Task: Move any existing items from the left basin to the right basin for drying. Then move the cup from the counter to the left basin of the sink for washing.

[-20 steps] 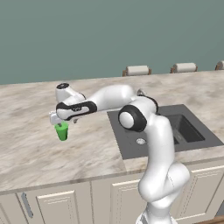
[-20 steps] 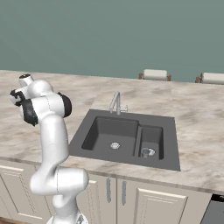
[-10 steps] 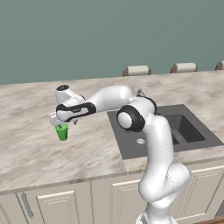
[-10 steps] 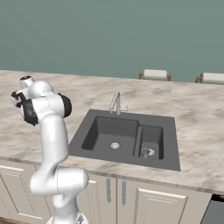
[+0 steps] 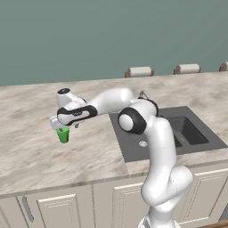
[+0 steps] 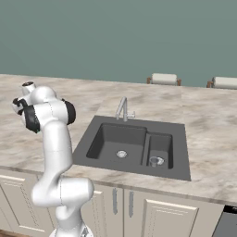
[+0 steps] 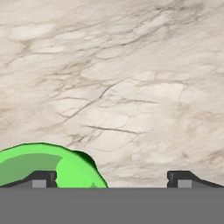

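The green cup [image 5: 63, 135] stands upright on the marbled counter [image 5: 31, 156], left of the sink [image 6: 134, 143]. My gripper [image 5: 62, 127] hangs just above its rim, pointing down, open. In the hand view the cup [image 7: 52, 166] sits at the lower left, against the left fingertip [image 7: 41, 178] and off-centre in my gripper [image 7: 111, 179]; its right side and some bare stone lie between the fingers. The left basin [image 6: 115, 139] holds nothing but its drain ring [image 6: 121, 153]. A small silvery thing [image 6: 155, 160] lies on the floor of the right basin [image 6: 159, 146]; I cannot tell what it is.
A curved silvery faucet [image 6: 122, 109] rises behind the sink. My own arm stretches from the sink's front edge leftward over the counter. Chair backs [image 5: 139, 71] stand beyond the counter's far edge. Cream cabinet doors [image 5: 58, 209] run below.
The hand has edged slightly over the cup. The cup has not moved and the jaws stay open.
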Available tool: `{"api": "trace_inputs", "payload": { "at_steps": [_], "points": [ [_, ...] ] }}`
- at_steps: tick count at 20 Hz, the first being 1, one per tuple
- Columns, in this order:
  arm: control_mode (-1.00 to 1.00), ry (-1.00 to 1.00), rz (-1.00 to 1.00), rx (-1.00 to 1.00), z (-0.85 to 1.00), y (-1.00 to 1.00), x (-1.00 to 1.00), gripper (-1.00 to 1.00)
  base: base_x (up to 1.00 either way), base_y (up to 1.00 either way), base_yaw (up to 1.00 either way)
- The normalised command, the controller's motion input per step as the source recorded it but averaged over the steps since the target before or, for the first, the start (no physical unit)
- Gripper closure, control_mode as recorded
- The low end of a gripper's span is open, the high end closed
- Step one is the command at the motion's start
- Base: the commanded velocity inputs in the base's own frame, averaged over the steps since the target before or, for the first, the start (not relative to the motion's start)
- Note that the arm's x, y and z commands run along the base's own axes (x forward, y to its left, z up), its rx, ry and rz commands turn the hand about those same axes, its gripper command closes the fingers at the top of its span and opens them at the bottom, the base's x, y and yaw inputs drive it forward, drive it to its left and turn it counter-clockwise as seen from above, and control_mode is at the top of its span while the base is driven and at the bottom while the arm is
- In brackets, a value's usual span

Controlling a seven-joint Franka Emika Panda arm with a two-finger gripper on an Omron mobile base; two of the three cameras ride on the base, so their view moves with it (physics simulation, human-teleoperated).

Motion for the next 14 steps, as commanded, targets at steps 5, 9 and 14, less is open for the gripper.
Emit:
{"api": "trace_inputs", "payload": {
  "at_steps": [5,9,14],
  "points": [
    [-1.0,0.03,0.0,0.0,-0.1,0.01,0.0,1.0,0.0,0.0,0.0],
    [-1.0,0.0,0.0,0.0,0.0,0.0,0.0,1.0,0.0,0.0,0.0],
    [-1.0,0.0,0.0,0.0,0.0,0.0,0.0,1.0,0.0,0.0,0.0]
  ]
}}
